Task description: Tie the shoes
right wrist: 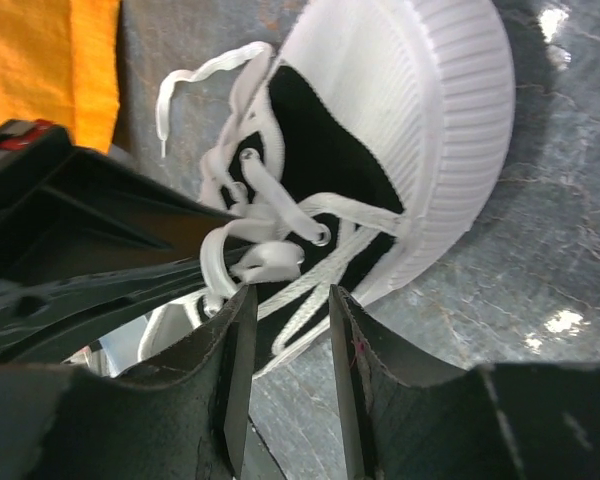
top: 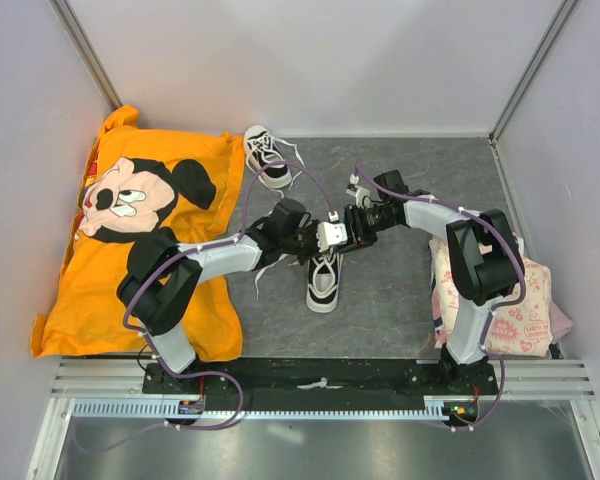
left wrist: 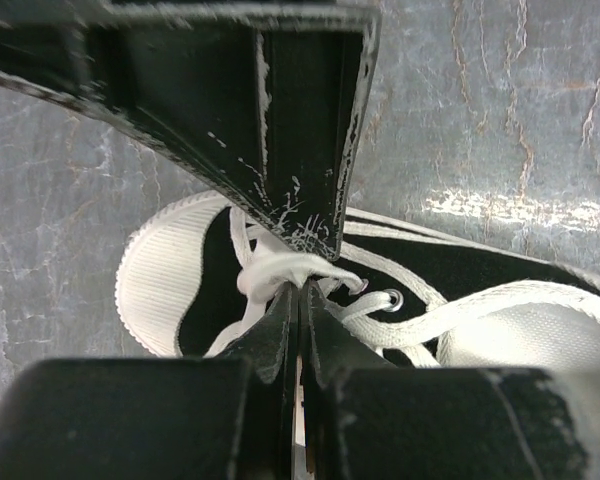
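the knot on the near shoe (top: pixel 323 285), mid-table, is in hand. the left gripper (left wrist: pixel 298 292) pinches its lace (left wrist: pixel 280 268) tight; the right gripper (right wrist: pixel 285 300) stands half open, empty, just beside that lace. next it likely must close on the free strand (right wrist: pixel 208 68) and pull outward.

One shoe (top: pixel 323 282) is set mid-bench (top: pixel 400 300); the second shoe (top: pixel 265 158) lies behind it, just beside the Mickey Mouse fabric (top: pixel 150 200) at left.
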You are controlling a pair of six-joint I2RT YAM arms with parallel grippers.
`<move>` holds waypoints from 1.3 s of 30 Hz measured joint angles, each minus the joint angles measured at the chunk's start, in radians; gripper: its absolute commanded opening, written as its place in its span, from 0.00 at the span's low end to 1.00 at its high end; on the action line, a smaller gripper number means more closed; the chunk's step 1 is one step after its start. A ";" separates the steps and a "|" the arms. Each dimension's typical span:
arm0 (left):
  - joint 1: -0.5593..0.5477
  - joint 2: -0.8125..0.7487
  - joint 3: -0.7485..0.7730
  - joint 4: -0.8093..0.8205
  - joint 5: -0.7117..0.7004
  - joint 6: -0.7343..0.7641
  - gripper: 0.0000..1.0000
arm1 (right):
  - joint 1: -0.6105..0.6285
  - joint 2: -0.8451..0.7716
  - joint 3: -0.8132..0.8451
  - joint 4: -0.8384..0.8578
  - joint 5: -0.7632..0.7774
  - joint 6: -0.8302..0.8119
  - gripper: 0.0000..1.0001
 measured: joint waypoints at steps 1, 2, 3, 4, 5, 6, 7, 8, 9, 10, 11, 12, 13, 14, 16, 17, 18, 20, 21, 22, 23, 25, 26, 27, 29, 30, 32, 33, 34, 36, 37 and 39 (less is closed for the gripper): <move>0.000 0.003 0.001 -0.004 0.000 0.003 0.02 | 0.000 -0.003 0.000 0.000 -0.009 0.000 0.44; 0.000 0.006 0.004 -0.010 0.000 0.005 0.02 | 0.000 -0.005 0.000 0.000 -0.016 0.000 0.44; 0.000 0.010 0.008 -0.014 0.000 0.006 0.02 | 0.000 -0.007 0.000 0.001 -0.021 0.000 0.45; 0.000 0.013 0.014 -0.018 0.000 0.009 0.02 | 0.000 -0.008 0.000 0.002 -0.026 0.000 0.45; 0.000 0.015 0.016 -0.020 0.000 0.011 0.01 | 0.000 -0.009 0.000 0.002 -0.032 0.001 0.45; 0.000 0.015 0.016 -0.021 0.002 0.013 0.01 | 0.000 -0.010 0.000 0.002 -0.037 0.001 0.45; 0.000 0.015 0.017 -0.021 0.002 0.016 0.02 | 0.000 -0.010 0.000 0.003 -0.039 0.003 0.45; 0.000 0.015 0.017 -0.021 0.003 0.018 0.02 | 0.000 -0.010 0.000 0.003 -0.040 0.004 0.45; 0.000 0.015 0.017 -0.021 0.004 0.020 0.02 | 0.000 -0.010 0.000 0.004 -0.041 0.006 0.45; 0.000 0.015 0.017 -0.021 0.006 0.022 0.02 | 0.000 -0.010 0.000 0.007 -0.041 0.009 0.45; 0.000 0.015 0.017 -0.020 0.008 0.024 0.02 | 0.000 -0.010 0.000 0.010 -0.041 0.011 0.45; 0.000 0.015 0.017 -0.020 0.010 0.025 0.01 | 0.000 -0.009 0.000 0.013 -0.041 0.014 0.45; 0.002 0.015 0.017 -0.019 0.012 0.027 0.02 | 0.000 -0.009 0.000 0.018 -0.041 0.025 0.45; 0.003 0.015 0.017 -0.018 0.015 0.028 0.02 | 0.000 -0.009 0.000 0.022 -0.042 0.030 0.45; 0.005 0.015 0.014 -0.013 0.028 0.032 0.02 | 0.000 -0.009 0.000 0.037 -0.045 0.047 0.45; 0.005 0.015 0.014 -0.011 0.032 0.034 0.02 | 0.000 -0.009 0.000 0.046 -0.047 0.055 0.45; 0.006 0.015 0.013 -0.010 0.034 0.036 0.02 | 0.000 -0.009 0.000 0.055 -0.051 0.064 0.43; 0.006 0.014 0.011 -0.006 0.037 0.037 0.02 | 0.000 -0.009 0.000 0.067 -0.058 0.079 0.40; 0.007 0.014 0.009 -0.003 0.039 0.037 0.02 | 0.000 -0.009 0.000 0.070 -0.063 0.084 0.39; 0.008 0.013 0.007 -0.001 0.040 0.037 0.01 | 0.000 -0.009 0.000 0.072 -0.064 0.088 0.40; 0.008 0.013 0.005 0.005 0.044 0.037 0.01 | 0.000 -0.009 0.000 0.073 -0.065 0.092 0.39; 0.010 0.013 0.000 0.013 0.048 0.038 0.02 | -0.001 -0.009 0.000 0.076 -0.068 0.101 0.41; 0.010 0.012 -0.002 0.014 0.051 0.038 0.01 | -0.001 -0.009 0.000 0.078 -0.068 0.105 0.43; 0.011 0.011 -0.003 0.018 0.053 0.038 0.01 | -0.001 -0.009 0.000 0.080 -0.068 0.108 0.48; 0.011 0.010 -0.008 0.025 0.055 0.038 0.02 | -0.002 -0.009 0.000 0.080 -0.062 0.116 0.50; 0.011 0.009 -0.011 0.030 0.055 0.038 0.01 | -0.003 -0.009 0.000 0.080 -0.056 0.116 0.50; 0.011 0.007 -0.016 0.039 0.055 0.038 0.02 | -0.006 -0.009 0.000 0.081 -0.047 0.122 0.48; 0.011 0.007 -0.018 0.041 0.055 0.038 0.02 | -0.006 -0.009 0.000 0.082 -0.044 0.124 0.46; 0.011 0.007 -0.019 0.043 0.056 0.037 0.02 | -0.006 -0.008 0.000 0.083 -0.041 0.127 0.46; 0.011 0.007 -0.021 0.049 0.056 0.037 0.02 | -0.006 -0.005 0.000 0.084 -0.041 0.134 0.43; 0.011 0.007 -0.021 0.050 0.056 0.037 0.02 | -0.006 -0.004 0.000 0.085 -0.041 0.135 0.43; 0.011 0.007 -0.021 0.051 0.057 0.037 0.02 | -0.006 0.000 0.000 0.085 -0.042 0.140 0.41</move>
